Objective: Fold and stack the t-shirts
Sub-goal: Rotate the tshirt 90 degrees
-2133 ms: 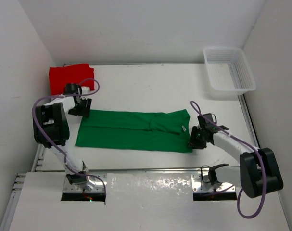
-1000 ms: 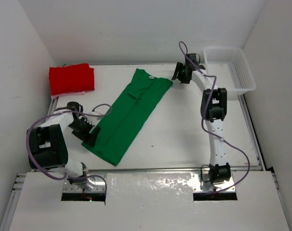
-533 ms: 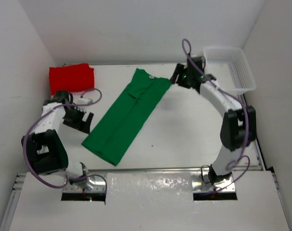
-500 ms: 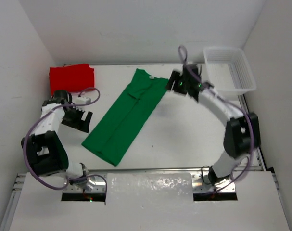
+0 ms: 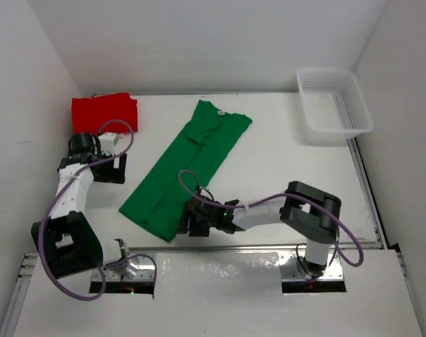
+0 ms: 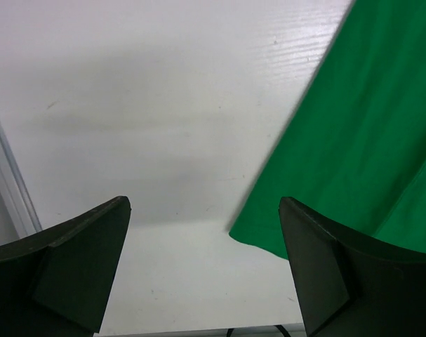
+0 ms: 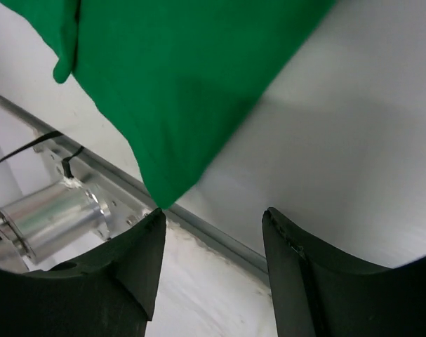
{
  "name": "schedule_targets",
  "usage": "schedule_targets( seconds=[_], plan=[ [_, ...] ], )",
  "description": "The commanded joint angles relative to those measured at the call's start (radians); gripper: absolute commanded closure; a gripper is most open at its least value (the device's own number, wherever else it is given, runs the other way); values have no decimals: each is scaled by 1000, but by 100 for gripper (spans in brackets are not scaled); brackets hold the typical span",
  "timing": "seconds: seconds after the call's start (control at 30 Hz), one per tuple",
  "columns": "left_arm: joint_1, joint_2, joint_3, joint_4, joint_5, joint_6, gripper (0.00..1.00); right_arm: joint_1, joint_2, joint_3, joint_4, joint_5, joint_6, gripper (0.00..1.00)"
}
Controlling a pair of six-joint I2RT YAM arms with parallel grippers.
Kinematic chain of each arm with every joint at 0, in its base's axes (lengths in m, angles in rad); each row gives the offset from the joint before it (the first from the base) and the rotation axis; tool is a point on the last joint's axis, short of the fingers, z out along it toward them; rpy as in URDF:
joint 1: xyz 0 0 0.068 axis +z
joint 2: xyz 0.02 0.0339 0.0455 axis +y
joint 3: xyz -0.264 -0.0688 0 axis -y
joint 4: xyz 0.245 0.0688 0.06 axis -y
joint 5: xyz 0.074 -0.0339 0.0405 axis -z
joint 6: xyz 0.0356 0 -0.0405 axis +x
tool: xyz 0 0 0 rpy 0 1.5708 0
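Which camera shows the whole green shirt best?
The top camera: it shows the whole green shirt, collar to hem, lying slanted. The left wrist camera catches only part of one side, and the right wrist camera only a bottom corner.

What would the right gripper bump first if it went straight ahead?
Probably the near corner of the green t-shirt, which lies just ahead of the half-open right gripper, though depth is unclear.
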State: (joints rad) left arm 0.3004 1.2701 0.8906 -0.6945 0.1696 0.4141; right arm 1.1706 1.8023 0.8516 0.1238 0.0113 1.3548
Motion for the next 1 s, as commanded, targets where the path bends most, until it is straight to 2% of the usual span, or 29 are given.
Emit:
schedule_targets(
  seconds=[0.0, 0.2, 0.3, 0.4, 0.43, 0.5, 0.53, 0.6, 0.8, 0.97],
  plan=[
    [3, -69, -4, 69, -12, -28, 14, 30, 54, 3, 145, 62, 197, 45],
    [3, -94, -4, 70, -21, -34, 14, 66, 137, -35, 247, 35, 375, 50],
    [3, -100, -4, 72, -22, -38, 14, 73, 170, -31, 263, 47, 405, 52],
    [3, -109, -4, 73, -28, -38, 14, 72, 184, -17, 241, 61, 417, 60],
    [3, -112, -5, 73, -31, -37, 14, 73, 186, -23, 250, 58, 426, 63],
    [3, -120, -7, 75, -28, -32, 14, 72, 198, -54, 281, 56, 455, 78],
    [3, -120, -9, 76, -27, -31, 14, 72, 207, -66, 325, 56, 461, 88],
    [3, -121, -12, 76, -25, -26, 14, 72, 212, -101, 359, 61, 481, 99],
    [3, -117, -4, 59, 14, -3, 15, 54, 168, -227, 410, 79, 439, 100],
    [-4, -117, 11, 24, 159, 41, 18, -8, 23, -425, 401, 73, 351, 100]
  ],
)
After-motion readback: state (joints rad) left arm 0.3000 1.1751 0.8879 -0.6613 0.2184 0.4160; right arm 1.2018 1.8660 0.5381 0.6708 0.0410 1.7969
